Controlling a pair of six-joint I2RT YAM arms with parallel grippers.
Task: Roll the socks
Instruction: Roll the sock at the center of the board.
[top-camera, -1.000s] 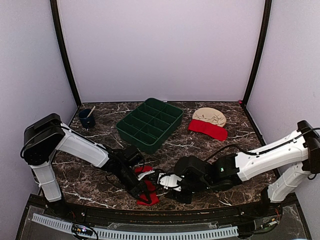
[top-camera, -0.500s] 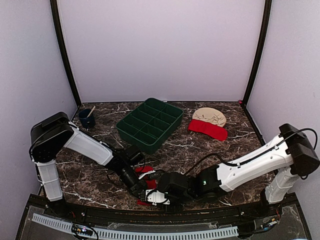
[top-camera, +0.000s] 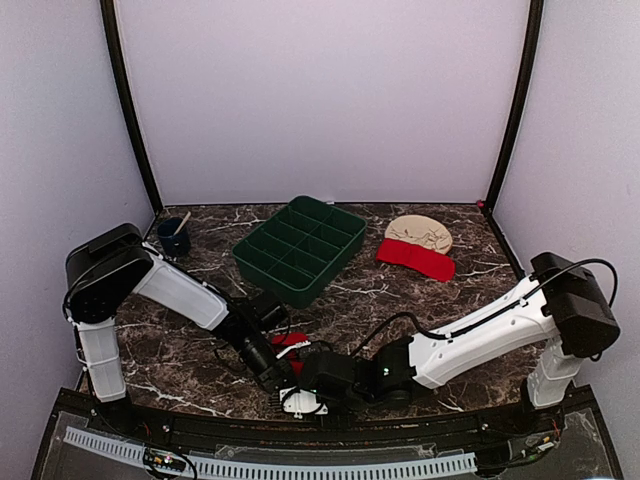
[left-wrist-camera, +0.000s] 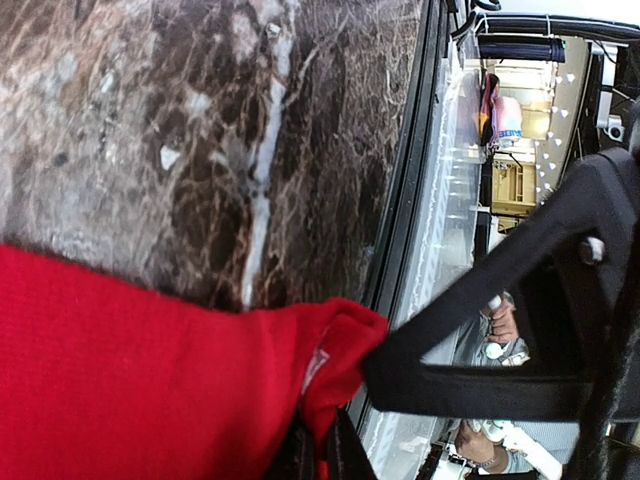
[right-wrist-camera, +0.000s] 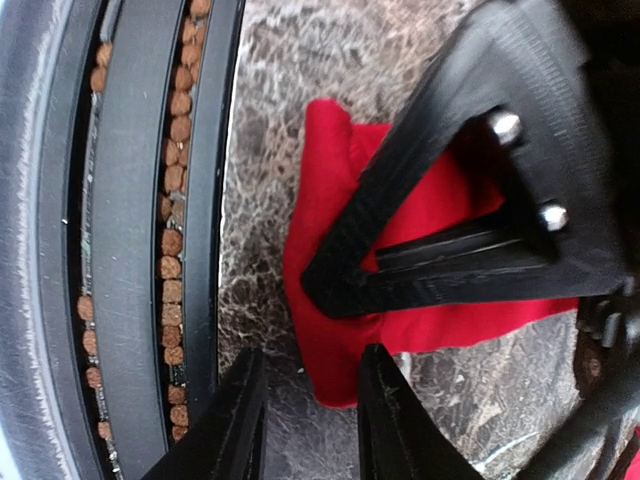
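Left jaws clamped on red socks (left-wrist-camera: 150, 370), right jaws parted at their edge

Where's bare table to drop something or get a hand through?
Free: the table between the green tray and the red cloth, down to the right arm; also the front-left corner, in front of the left arm. Crowded: front centre, where the left tool pinches the socks and the right tool hangs open beside; the blue cup fills back left.

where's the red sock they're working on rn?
Top view: the red sock lies by the near table edge, left of centre, in front of the green tray. The left hand pinches one corner; the open right hand is alongside.
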